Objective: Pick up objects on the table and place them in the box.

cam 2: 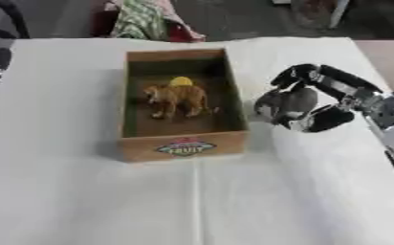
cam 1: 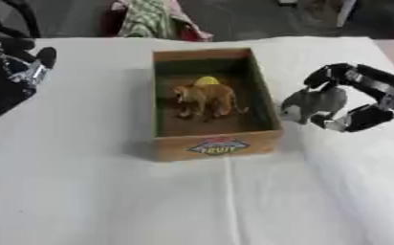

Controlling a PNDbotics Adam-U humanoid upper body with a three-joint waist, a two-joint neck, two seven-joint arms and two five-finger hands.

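Just right of the box (cam 1: 214, 143), my right hand (cam 2: 330, 103) curls its fingers and thumb around a grey toy animal (cam 2: 288, 106), held beside the box's right wall. Inside the box stand an orange toy animal (cam 1: 204, 98) and, behind it, a small yellow piece (cam 1: 206, 81). To finish well, I judge the load should clear the wall, then go down right of the orange toy. My left hand (cam 1: 25, 67) shows far left of the box; I cannot tell its fingers.

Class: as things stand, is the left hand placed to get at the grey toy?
Probably not. The left hand sits at the far left edge, with the box between it and the grey toy, which the right hand already grips.
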